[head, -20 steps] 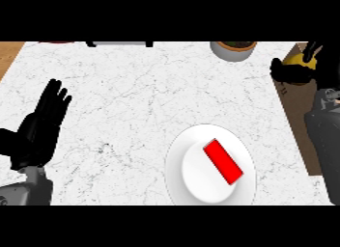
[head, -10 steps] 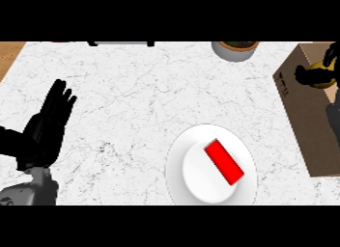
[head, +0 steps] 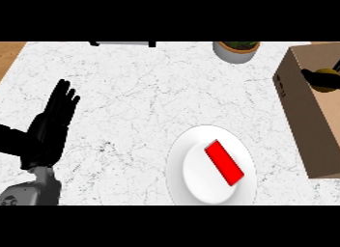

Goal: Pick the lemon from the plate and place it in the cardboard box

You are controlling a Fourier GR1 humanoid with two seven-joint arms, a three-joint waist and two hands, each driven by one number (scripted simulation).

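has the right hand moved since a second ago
Yes. The right hand, curled round the lemon, has shifted rightward, from the cardboard box's left wall to over its inside.

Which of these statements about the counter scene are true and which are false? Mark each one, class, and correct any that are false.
1. The right hand is over the cardboard box, curled round the lemon. True.
2. The lemon lies on the plate. False: the plate holds only a red block; the lemon is in the right hand above the box.
3. The left hand is open, at the view's left, fingers up. True.
4. The cardboard box stands left of the plate. False: it stands at the plate's right.
5. A pot sits at the counter's far edge. True.
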